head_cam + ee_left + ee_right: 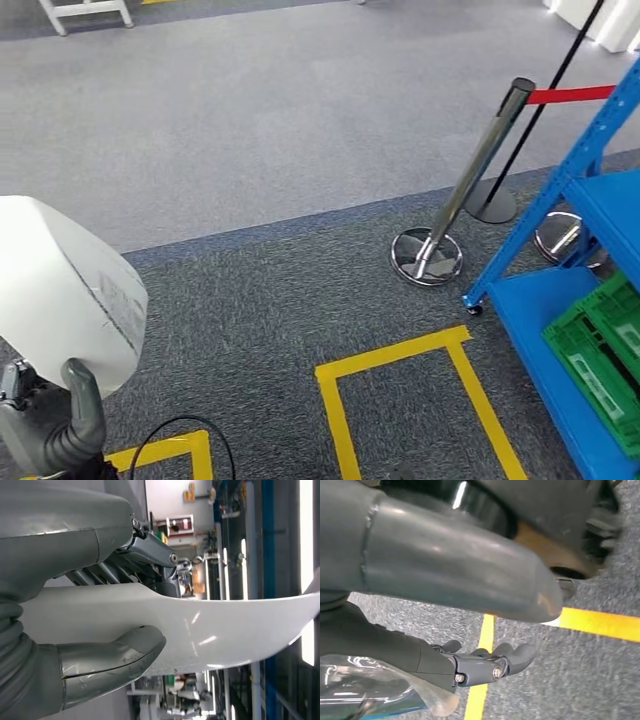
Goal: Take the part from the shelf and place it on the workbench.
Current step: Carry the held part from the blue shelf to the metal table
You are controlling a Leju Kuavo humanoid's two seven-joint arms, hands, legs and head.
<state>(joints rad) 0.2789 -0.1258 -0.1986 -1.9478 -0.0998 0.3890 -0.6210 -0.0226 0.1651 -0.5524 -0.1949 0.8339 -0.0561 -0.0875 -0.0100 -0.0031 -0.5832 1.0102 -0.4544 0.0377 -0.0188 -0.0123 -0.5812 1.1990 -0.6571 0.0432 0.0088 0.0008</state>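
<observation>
The part [60, 290] is a large white curved panel at the lower left of the head view. My left hand [64, 425] grips it from below, thumb up against its near edge. In the left wrist view the part [226, 630] runs as a thin white sheet, pinched between the thumb [113, 655] and the darker fingers [151, 550]. The blue shelf [596, 200] stands at the right edge. My right hand [444, 575] hangs above the grey carpet, thumb and fingers [501, 662] apart with nothing between them.
Green crates [604, 360] lie on the shelf's bottom level. A leaning chrome stanchion [460, 190] with a red belt [570, 95] stands near the shelf corner. Yellow floor tape [400, 350] marks a box ahead. A black cable [173, 430] loops by my left hand.
</observation>
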